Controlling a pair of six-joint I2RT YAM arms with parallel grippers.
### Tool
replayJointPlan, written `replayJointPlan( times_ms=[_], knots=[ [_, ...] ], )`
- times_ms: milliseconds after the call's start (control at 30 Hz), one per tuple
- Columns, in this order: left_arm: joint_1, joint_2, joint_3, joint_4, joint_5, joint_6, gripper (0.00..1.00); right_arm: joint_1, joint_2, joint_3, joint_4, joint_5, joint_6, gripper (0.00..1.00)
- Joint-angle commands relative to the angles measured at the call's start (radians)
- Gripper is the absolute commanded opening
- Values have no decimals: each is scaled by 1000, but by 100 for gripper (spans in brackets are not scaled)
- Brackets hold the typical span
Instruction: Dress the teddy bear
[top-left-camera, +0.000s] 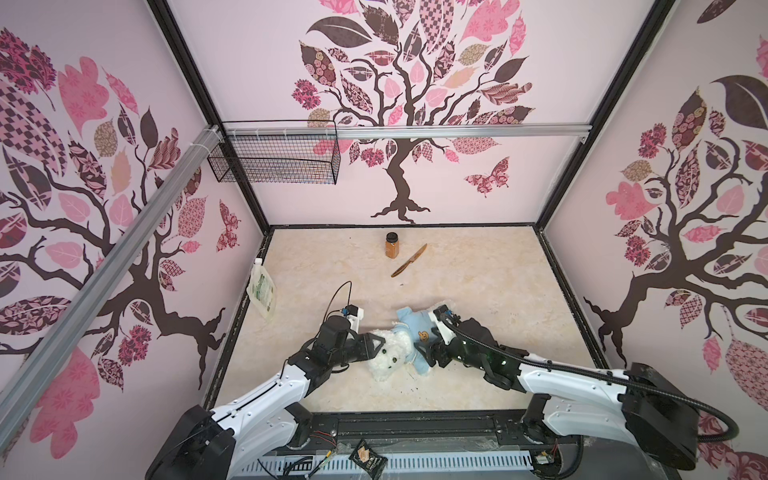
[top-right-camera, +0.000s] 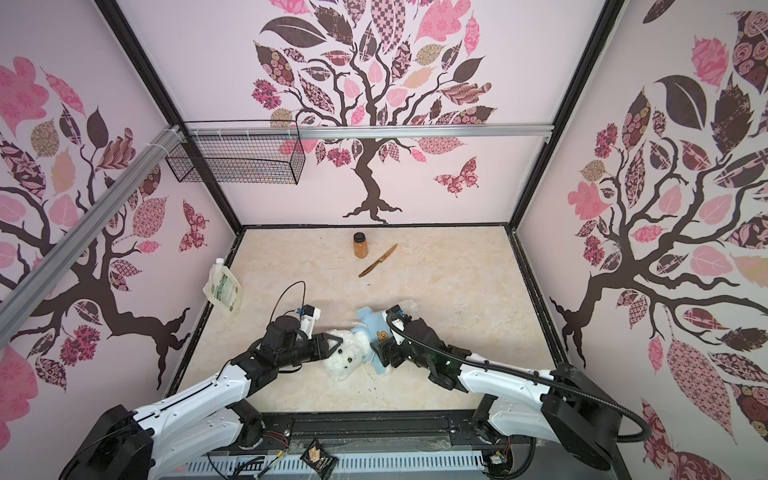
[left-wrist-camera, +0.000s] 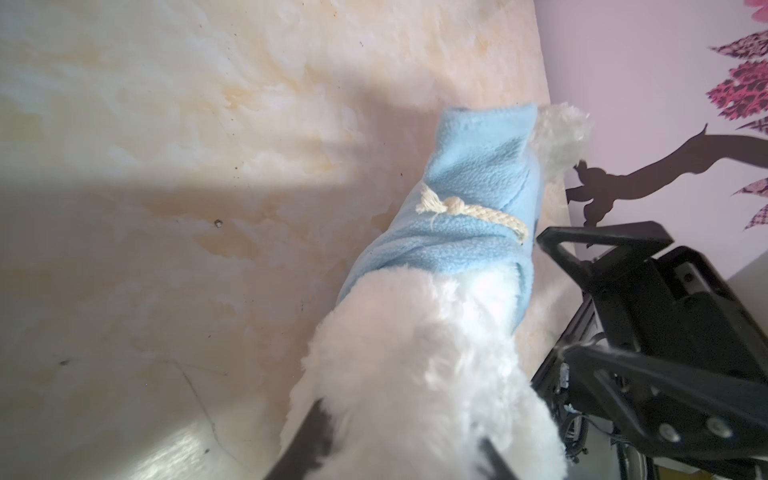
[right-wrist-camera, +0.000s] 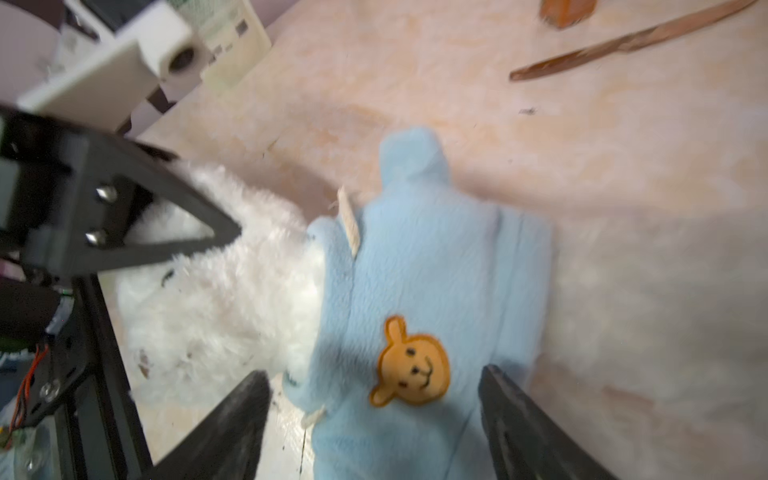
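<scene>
The fluffy white teddy bear (top-left-camera: 388, 355) (top-right-camera: 347, 357) lies on the marble table with its head toward the left. A light blue shirt (top-left-camera: 409, 324) (top-right-camera: 374, 328) with a tan bear-face print covers its body, and one white paw sticks out past the far end. My left gripper (top-left-camera: 376, 345) (left-wrist-camera: 401, 432) is closing on the bear's furry head (left-wrist-camera: 415, 353). My right gripper (top-left-camera: 426, 353) (right-wrist-camera: 374, 374) is open, its jaws standing on either side of the shirt (right-wrist-camera: 428, 270) near the print without pinching it.
At the back of the table stand a brown spice jar (top-left-camera: 391, 245) and a wooden knife (top-left-camera: 409, 260). A white pouch (top-left-camera: 262, 291) leans on the left wall. A wire basket (top-left-camera: 274, 158) hangs high at the back left. A dark packet (top-left-camera: 368, 457) lies on the front rail.
</scene>
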Motion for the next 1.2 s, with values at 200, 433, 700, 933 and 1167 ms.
replayJointPlan(
  times_ms=[200, 433, 700, 933, 1167],
  knots=[
    [3, -146, 169, -132, -19, 447, 0, -205, -192, 139, -188, -87, -118, 91],
    [6, -256, 242, -248, 9, 766, 0, -205, -194, 146, -161, -286, -165, 92],
    [7, -226, 296, -298, 31, 838, 0, -205, -134, 131, -74, -342, -178, 89],
    [8, -231, 301, -301, 9, 877, 0, -205, -140, 77, -82, -231, -160, 89],
    [171, -225, 259, -177, 216, 672, 0, -206, -231, -73, 75, -238, -83, 99]
  ],
)
